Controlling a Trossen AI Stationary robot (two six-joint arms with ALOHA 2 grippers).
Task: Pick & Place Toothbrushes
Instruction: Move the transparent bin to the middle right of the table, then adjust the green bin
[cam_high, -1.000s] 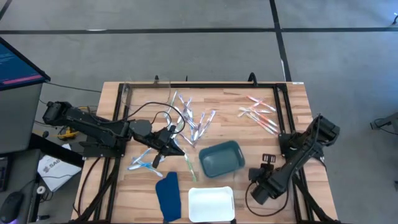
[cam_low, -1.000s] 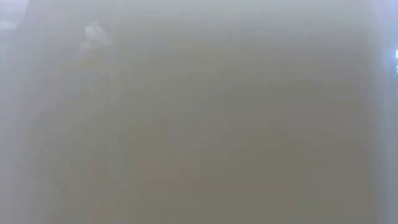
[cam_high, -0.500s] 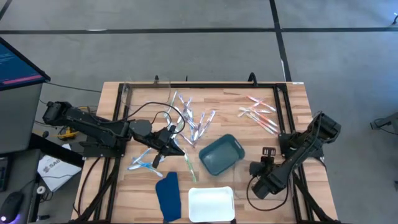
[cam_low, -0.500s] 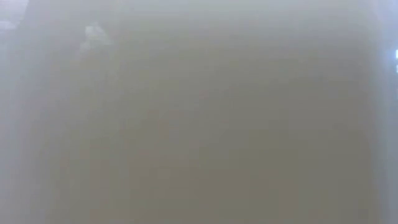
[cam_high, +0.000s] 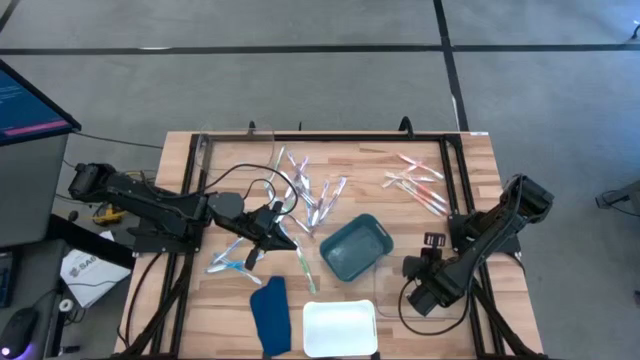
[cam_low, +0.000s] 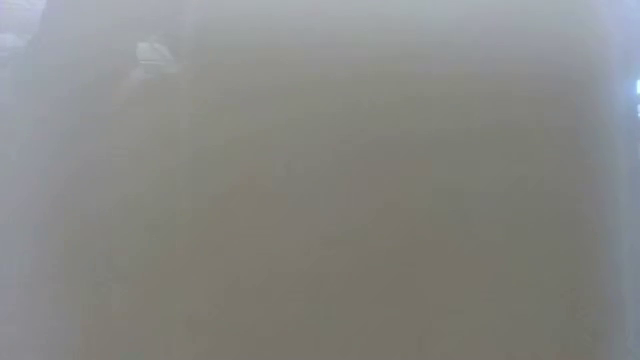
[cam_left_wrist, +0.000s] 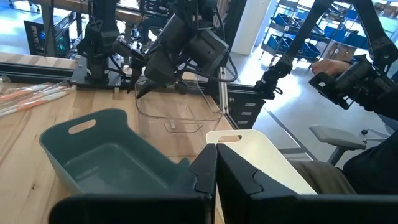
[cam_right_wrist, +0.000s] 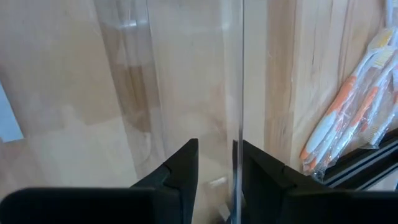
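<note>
At table's 4 o'clock: right gripper (cam_right_wrist: 214, 163) part open around clear tray (cam_left_wrist: 177, 115) wall, repositioning step; left gripper (cam_high: 268, 228) closed, empty, 9 o'clock; next: close right gripper.

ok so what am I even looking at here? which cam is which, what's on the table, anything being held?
It is a robot with two dark arms at a wooden table; each arm ends in a two-finger tool. One picture looks straight down on everything. The table-height one shows only grey haze. The other two come from cameras on the wrists. On the table lie loose toothbrushes in several heaps, a teal tray, a white tray and a dark blue cloth. The right tool is part open around the wall of a clear tray. The left tool is shut beside the teal tray, and I see nothing in it.
</note>
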